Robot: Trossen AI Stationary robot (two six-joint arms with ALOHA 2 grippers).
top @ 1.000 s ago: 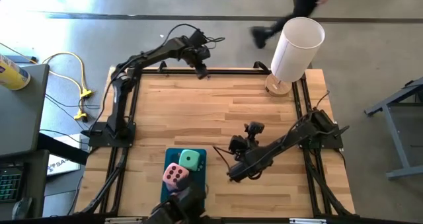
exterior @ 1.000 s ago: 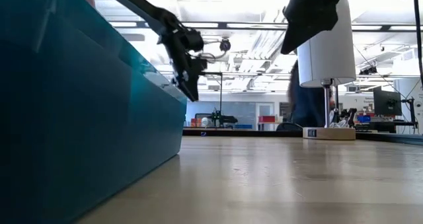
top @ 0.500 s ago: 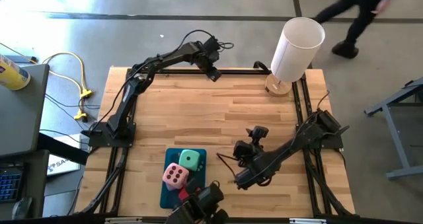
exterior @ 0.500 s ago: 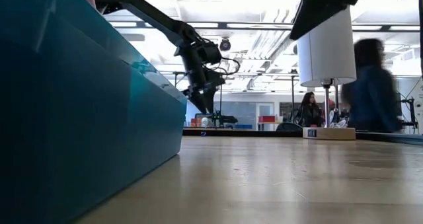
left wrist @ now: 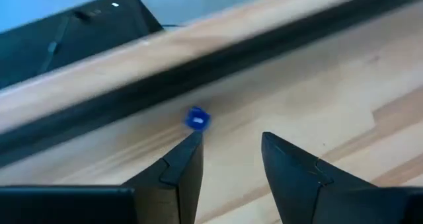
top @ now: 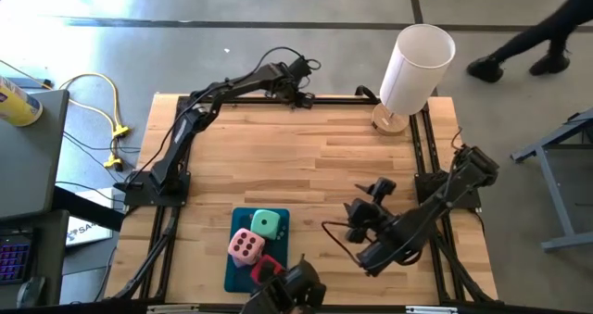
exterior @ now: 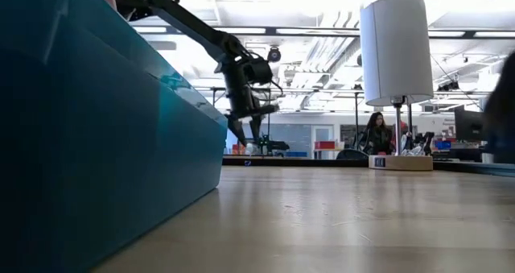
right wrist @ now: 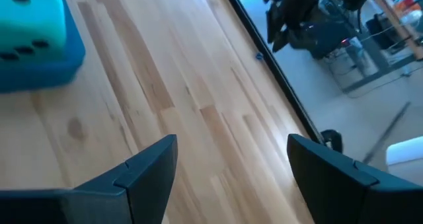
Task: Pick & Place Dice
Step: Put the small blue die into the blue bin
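the left gripper (top: 304, 99) hung spread and empty over the table's (top: 306, 157) far edge, the right gripper (top: 363, 208) also spread near the right edge, while the mint die (top: 267, 224) and pink die (top: 245, 247) sat in the tray (top: 233, 270) at the near edge, apparently already placed.

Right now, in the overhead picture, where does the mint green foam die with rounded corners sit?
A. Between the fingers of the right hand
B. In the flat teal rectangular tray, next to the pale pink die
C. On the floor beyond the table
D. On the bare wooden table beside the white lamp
B: the mint green foam die sits in the flat teal rectangular tray, beside the pale pink die, at the table's near edge.
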